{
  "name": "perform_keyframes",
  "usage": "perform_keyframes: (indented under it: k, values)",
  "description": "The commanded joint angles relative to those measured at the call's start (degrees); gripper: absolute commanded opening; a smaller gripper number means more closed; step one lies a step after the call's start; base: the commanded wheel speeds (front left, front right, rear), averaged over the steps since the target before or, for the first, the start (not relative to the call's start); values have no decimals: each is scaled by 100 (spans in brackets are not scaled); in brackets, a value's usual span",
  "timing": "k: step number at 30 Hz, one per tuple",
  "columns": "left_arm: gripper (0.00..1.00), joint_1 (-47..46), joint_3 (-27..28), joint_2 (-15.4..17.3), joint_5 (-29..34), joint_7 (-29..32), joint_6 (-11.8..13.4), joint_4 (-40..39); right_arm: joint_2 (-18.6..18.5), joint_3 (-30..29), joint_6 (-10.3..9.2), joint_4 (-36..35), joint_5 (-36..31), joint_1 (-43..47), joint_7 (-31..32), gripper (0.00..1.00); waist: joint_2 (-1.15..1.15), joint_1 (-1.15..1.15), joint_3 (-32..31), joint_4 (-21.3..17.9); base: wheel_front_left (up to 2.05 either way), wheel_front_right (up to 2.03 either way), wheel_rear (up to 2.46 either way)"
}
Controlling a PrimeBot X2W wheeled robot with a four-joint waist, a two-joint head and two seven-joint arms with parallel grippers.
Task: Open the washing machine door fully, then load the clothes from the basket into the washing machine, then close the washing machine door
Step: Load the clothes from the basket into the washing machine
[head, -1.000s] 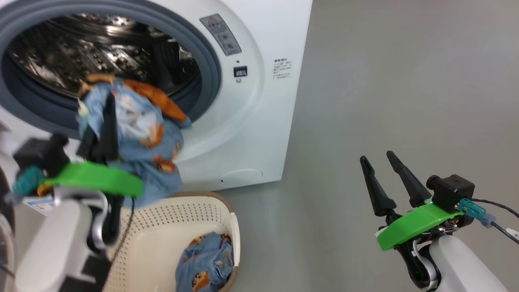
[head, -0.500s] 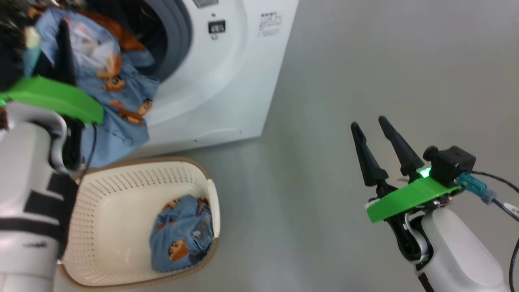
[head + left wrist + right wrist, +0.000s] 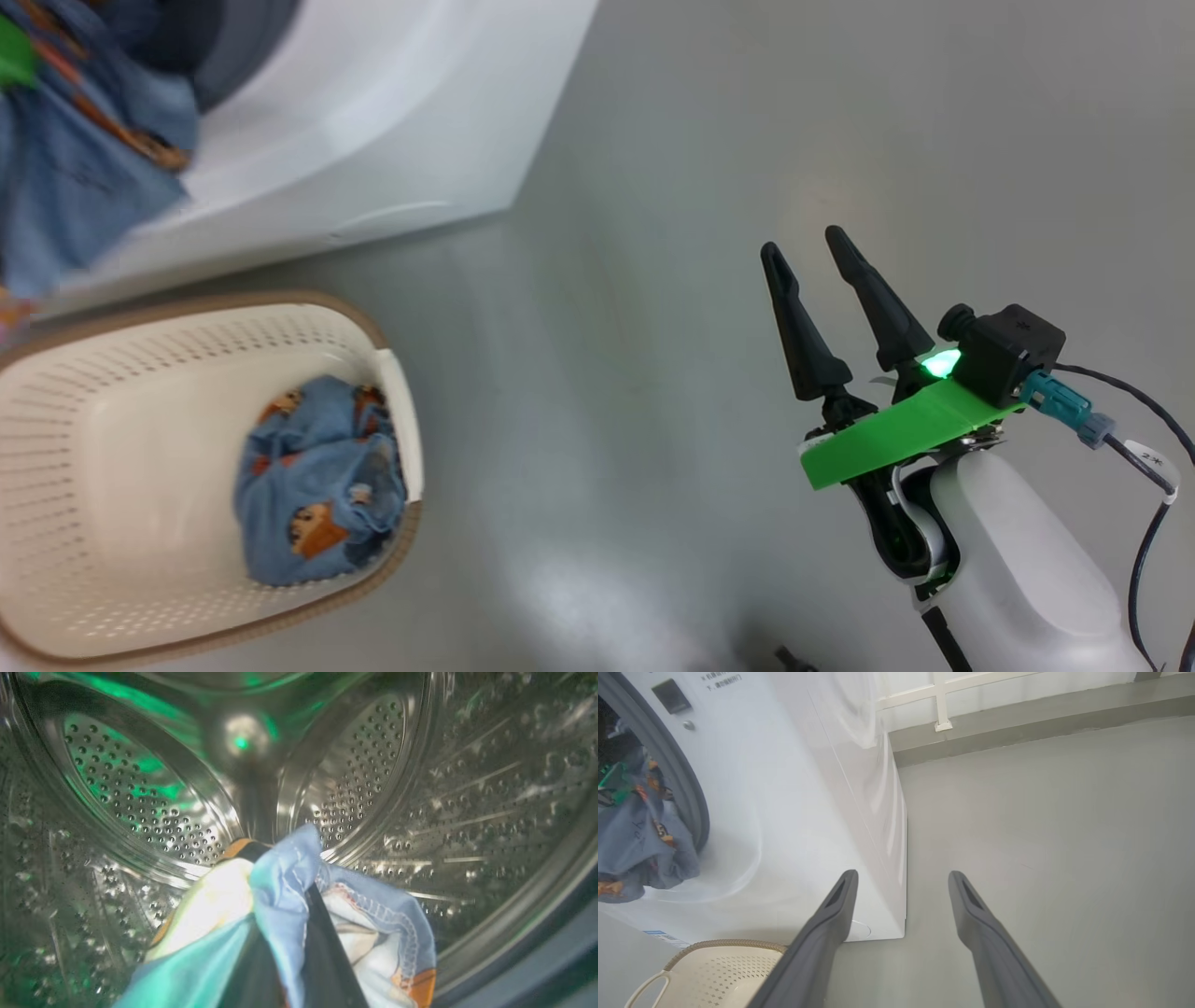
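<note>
Your left gripper (image 3: pixel 282 872) is clamped tight on a garment (image 3: pixel 373 933). In the left wrist view the cloth wraps right around both dark fingers, bunched over the tips, with folds spilling toward 5 and 7 o'clock. All of that is inside the steel drum (image 3: pixel 140 798), which has perforated wall all round and a green glow on the metal at 11 o'clock.

The garment's light blue with a white patch, orange trim and white stitching along a hem. In the head view its lower end hangs out of the washing machine (image 3: pixel 373 121) mouth at 10 o'clock. It's blurred there, so I can't really tell if it touches the front panel.

A second bundle (image 3: pixel 317 476) of the same bear-print blue sits in the basket (image 3: pixel 112 355) at 8 o'clock, pushed against the wall on its 3 o'clock side. Your right gripper (image 3: pixel 803 243) is at 4 o'clock with its fingers spread wide and nothing between them, well apart from the basket.

The floor (image 3: pixel 607 373) is plain grey and glossy. The right wrist view has a low ledge (image 3: pixel 1017 723) and a white frame (image 3: pixel 941 700) at 12 o'clock.
</note>
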Motion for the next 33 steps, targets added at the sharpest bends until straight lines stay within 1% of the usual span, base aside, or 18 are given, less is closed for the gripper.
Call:
perform_keyframes:
  k: [1,6,8,9,10,11,18,22,27,33]
  values:
    - [0,-240,156,288,112,-46,49,-270,35,62,26,-139,-30,-7,-46,100,0,0,331,-322,0,0,0]
    - [0,-263,648,388,488,-48,220,-1135,99,58,26,-128,-28,-33,-46,100,0,0,395,-409,0,0,0]
    - [0,-130,750,337,566,-49,235,-1074,120,62,26,-118,-33,-34,-46,100,0,0,377,-409,0,0,0]
    - [20,-92,768,303,589,-49,232,-971,128,66,26,-108,-36,-33,-46,100,0,0,368,-400,0,0,0]
    - [73,-69,781,274,610,-49,234,-853,135,76,26,-98,-36,-34,-46,100,0,0,358,-390,0,0,0]
    - [100,-46,779,233,605,-49,226,-672,141,84,26,-87,-36,-36,-46,100,0,0,343,-376,0,0,0]
    - [100,-14,678,48,671,-49,142,140,151,77,26,-42,-73,-51,-46,100,0,0,186,-215,0,0,0]
    - [100,36,672,-68,631,-50,60,396,128,112,26,-35,-94,-76,-46,100,0,0,24,-86,0,0,0]
    - [100,282,690,-180,636,-50,1,424,77,135,26,17,-89,-91,-46,100,0,0,-243,61,0,0,0]
    - [100,824,757,-319,661,-50,-84,176,-14,102,26,101,-57,-47,-46,100,0,0,-663,248,0,0,0]
